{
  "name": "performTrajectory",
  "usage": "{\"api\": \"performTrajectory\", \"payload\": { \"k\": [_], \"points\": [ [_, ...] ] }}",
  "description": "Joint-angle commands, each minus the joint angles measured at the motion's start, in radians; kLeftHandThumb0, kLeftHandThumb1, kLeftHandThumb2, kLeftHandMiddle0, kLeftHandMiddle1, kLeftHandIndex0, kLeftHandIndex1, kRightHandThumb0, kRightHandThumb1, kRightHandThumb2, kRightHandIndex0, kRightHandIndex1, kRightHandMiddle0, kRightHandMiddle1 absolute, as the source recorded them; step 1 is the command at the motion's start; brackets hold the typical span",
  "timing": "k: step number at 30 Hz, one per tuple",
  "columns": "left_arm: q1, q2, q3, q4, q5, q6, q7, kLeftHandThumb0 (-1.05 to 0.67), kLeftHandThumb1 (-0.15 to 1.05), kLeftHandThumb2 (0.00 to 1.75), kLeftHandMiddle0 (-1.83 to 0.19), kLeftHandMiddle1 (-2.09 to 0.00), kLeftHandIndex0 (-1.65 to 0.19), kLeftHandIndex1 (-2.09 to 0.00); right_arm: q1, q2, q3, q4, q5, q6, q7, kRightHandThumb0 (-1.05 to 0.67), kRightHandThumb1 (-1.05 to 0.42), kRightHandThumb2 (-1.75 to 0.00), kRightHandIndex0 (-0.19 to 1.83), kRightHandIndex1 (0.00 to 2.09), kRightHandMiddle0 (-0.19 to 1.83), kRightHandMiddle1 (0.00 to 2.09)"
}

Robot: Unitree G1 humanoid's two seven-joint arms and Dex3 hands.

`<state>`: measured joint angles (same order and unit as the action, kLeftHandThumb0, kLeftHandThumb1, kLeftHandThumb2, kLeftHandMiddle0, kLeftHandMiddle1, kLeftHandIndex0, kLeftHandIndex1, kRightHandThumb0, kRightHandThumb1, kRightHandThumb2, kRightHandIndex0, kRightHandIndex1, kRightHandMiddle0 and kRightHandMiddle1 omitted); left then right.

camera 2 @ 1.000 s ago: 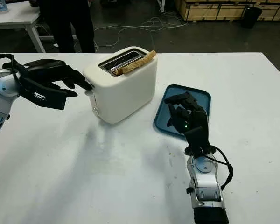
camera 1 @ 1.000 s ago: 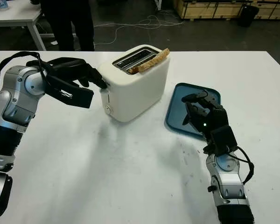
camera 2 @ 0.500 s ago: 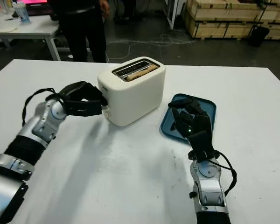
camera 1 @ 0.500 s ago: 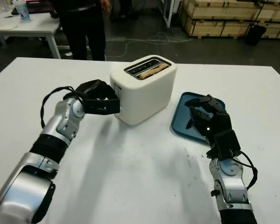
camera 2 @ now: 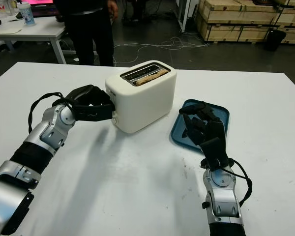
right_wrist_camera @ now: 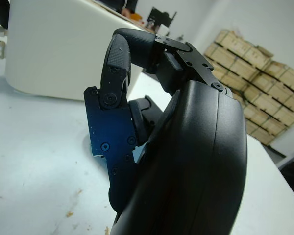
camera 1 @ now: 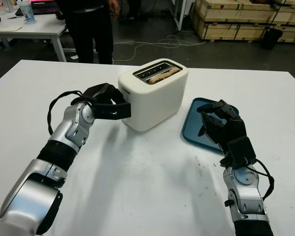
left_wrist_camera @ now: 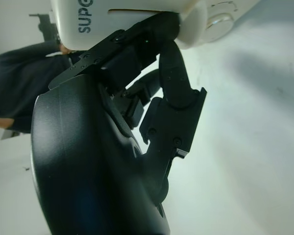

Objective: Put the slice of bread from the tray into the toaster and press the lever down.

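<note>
A white toaster (camera 1: 157, 96) stands mid-table with the bread slice (camera 1: 162, 74) sitting low in its near slot, only the crust edge showing. My left hand (camera 1: 113, 102) is pressed against the toaster's left end, where the lever is hidden behind its curled fingers (left_wrist_camera: 174, 83); a round knob (left_wrist_camera: 214, 20) sits just beside them. The blue tray (camera 1: 192, 125) lies right of the toaster with nothing on the part I can see. My right hand (camera 1: 217, 120) hovers over the tray, fingers curled and holding nothing.
A person in dark clothes (camera 1: 93, 24) stands beyond the table's far edge. Another table (camera 1: 24, 24) is at the back left, wooden crates (camera 1: 231, 17) at the back right, cables on the floor.
The bread, which lay tilted across the toaster's top, has sunk into the slot. My left hand has come down along the toaster's end and curled there. The right hand has stayed over the tray.
</note>
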<state>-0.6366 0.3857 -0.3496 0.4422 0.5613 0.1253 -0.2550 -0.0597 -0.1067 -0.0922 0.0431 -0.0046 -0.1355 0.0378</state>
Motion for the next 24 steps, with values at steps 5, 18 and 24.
{"api": "performTrajectory", "payload": {
  "k": [5, 18, 24],
  "points": [
    [0.186, -0.01, -0.073, -0.272, -0.13, -0.018, -0.21, -0.24, 0.92, 0.61, -0.46, -0.53, -0.69, 0.0, -0.014, 0.002, -0.003, -0.003, 0.01, -0.014, -0.002, -0.51, -0.92, -0.38, 0.91, 1.75, 0.59, 1.74],
    [0.284, -0.029, 0.279, -0.528, -0.195, -0.124, 0.192, -0.26, 0.92, 0.51, -0.9, -1.74, -0.7, -0.01, -0.013, 0.012, 0.006, 0.001, 0.003, -0.028, -0.006, -0.51, -0.92, -0.39, 0.9, 1.75, 0.59, 1.75],
    [0.283, -0.035, 0.356, -0.57, -0.186, -0.114, 0.26, -0.28, 0.92, 0.41, -0.9, -1.75, -0.77, -0.05, -0.017, 0.019, 0.005, -0.002, 0.003, -0.017, -0.013, -0.51, -0.92, -0.38, 0.89, 1.75, 0.57, 1.74]
  ]
}}
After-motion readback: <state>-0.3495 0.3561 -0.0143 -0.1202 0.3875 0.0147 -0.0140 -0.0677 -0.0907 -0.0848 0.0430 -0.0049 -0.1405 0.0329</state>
